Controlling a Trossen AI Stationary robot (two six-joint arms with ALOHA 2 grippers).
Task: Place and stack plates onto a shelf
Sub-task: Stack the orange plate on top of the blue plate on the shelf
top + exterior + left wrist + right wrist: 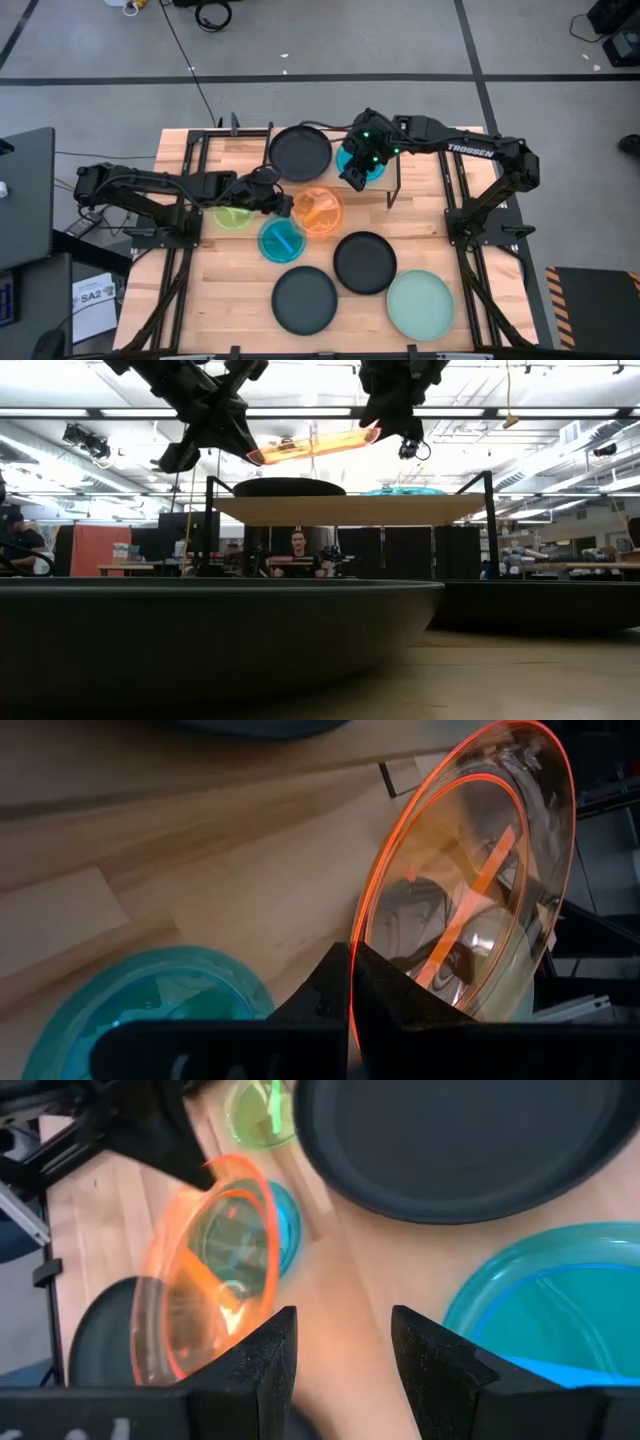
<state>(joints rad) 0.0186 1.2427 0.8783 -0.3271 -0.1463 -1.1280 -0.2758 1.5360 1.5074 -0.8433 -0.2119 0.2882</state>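
Nearest the low camera: black plate (215,622), rim filling the foreground, a second black plate (535,605) behind on the right. On the tabletop (225,300) also a mint plate (421,303), blue plate (281,238), lime plate (234,215). Shelf (350,509) at the far side, carrying a black plate (300,152) on its left half and a teal-blue plate (560,1295) on its right. Left claw (352,982) pinched shut on the near rim of the orange plate (465,880), held tilted in the air, just in front of the shelf's left half. Right claw (340,1345) part open, holding nothing, hovering over the shelf's right half. Orange plate probably light, stiff, slick plastic; rim pinch likely to let it swing or slip, so best lowered flat.
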